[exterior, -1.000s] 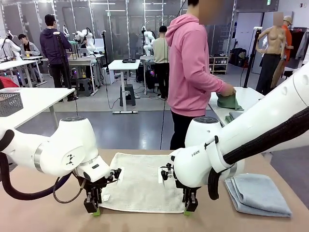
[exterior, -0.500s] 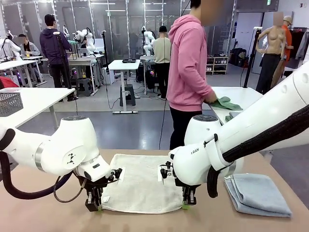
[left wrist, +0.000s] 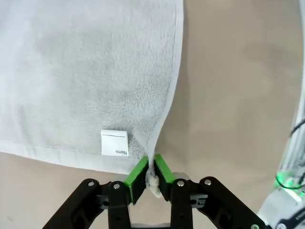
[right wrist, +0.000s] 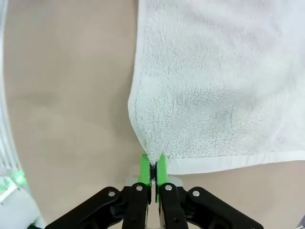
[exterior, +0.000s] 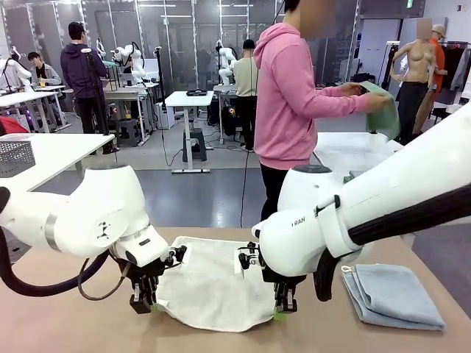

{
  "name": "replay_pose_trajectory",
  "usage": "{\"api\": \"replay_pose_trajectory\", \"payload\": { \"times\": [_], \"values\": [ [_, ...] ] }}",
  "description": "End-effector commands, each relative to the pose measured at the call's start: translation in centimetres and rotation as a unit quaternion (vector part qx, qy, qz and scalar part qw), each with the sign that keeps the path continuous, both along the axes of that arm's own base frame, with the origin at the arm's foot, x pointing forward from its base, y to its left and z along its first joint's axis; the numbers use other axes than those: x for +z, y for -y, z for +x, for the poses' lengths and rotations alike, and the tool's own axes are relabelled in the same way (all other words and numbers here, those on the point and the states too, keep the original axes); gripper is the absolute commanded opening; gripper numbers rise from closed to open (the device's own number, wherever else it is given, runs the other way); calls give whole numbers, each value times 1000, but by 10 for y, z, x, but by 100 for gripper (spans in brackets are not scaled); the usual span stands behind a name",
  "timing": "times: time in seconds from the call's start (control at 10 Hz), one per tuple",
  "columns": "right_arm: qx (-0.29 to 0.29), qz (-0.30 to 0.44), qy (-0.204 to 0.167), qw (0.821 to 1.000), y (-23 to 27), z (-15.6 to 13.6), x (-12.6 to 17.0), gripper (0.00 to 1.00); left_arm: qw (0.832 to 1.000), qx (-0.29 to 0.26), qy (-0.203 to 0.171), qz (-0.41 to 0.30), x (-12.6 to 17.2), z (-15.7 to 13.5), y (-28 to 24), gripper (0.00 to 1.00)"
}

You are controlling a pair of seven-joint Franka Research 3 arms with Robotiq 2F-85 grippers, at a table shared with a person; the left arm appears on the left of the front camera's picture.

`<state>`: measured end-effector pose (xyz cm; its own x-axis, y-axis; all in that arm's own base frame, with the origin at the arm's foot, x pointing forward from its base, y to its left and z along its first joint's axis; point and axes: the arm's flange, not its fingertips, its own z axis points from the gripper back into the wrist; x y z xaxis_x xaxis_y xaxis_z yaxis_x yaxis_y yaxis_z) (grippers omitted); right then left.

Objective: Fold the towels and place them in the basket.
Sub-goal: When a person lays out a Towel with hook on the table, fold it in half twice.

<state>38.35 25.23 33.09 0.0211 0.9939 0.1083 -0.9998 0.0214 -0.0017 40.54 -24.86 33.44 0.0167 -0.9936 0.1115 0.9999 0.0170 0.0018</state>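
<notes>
A cream towel lies spread on the brown table, its near edge lifted at both corners. My left gripper is shut on the near left corner, beside the small white label; the green pads pinch the hem. Over on the near right corner, my right gripper is shut too, its pads clamped on the cream towel. A folded light blue towel rests at the table's right. The basket is on the white table at the far left.
A person in a pink hoodie stands past the far edge, facing right and holding a green cloth up over a neighbouring white table. Bare brown tabletop lies to the left of the towel.
My right gripper has shut on the towel's near right corner. Both grippers have risen slightly, lifting the near edge off the table. The person has raised the green cloth.
</notes>
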Motion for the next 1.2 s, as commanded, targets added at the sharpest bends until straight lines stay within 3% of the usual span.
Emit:
{"api": "replay_pose_trajectory", "payload": {
  "times": [0.0,0.2,0.4,0.7,1.1],
  "values": [
    [0,25,-24,999,10,-36,38,0,999,-20,-20,-25,36,-33,-4,0],
    [4,56,-7,998,16,-49,70,0,998,-33,-34,-46,68,-46,-4,0],
    [-3,60,14,998,19,-39,90,0,998,-44,-9,-39,91,-38,4,0],
    [-9,62,-1,998,15,-10,89,0,998,-62,3,-26,103,1,10,0],
    [-26,53,-14,998,20,52,70,0,998,-57,-35,-21,91,80,-4,0]
  ]
}}
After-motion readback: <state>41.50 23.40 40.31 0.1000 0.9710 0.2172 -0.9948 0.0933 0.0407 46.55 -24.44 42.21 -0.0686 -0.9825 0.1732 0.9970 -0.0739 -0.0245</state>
